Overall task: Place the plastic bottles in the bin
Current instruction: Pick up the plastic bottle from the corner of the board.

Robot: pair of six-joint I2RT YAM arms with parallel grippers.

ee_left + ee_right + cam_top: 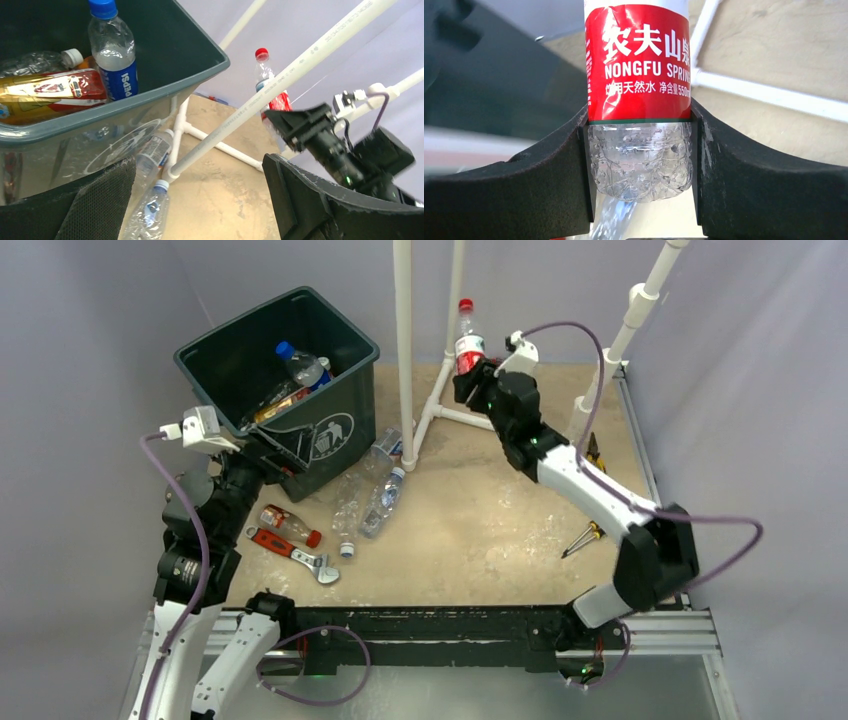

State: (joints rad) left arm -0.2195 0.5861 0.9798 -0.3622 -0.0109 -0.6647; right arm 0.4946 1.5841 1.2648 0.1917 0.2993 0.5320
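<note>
Carrying stage, I'd judge. The bin (335, 405) is dark green, square, plastic, at the far-left corner of the tabletop (480, 540), with several bottles inside. The right gripper (472, 380) clamps the red-label bottle (468, 348) on its ribbed clear base, upright, lifted near the far edge. It should swing left to the left gripper, clearing the white pipe frame (405, 360), then release once that one holds the bottle; thin plastic may slip. The left gripper (200, 200) gapes empty beside the bin. Loose clear bottles (383, 498) lie along its near wall.
</note>
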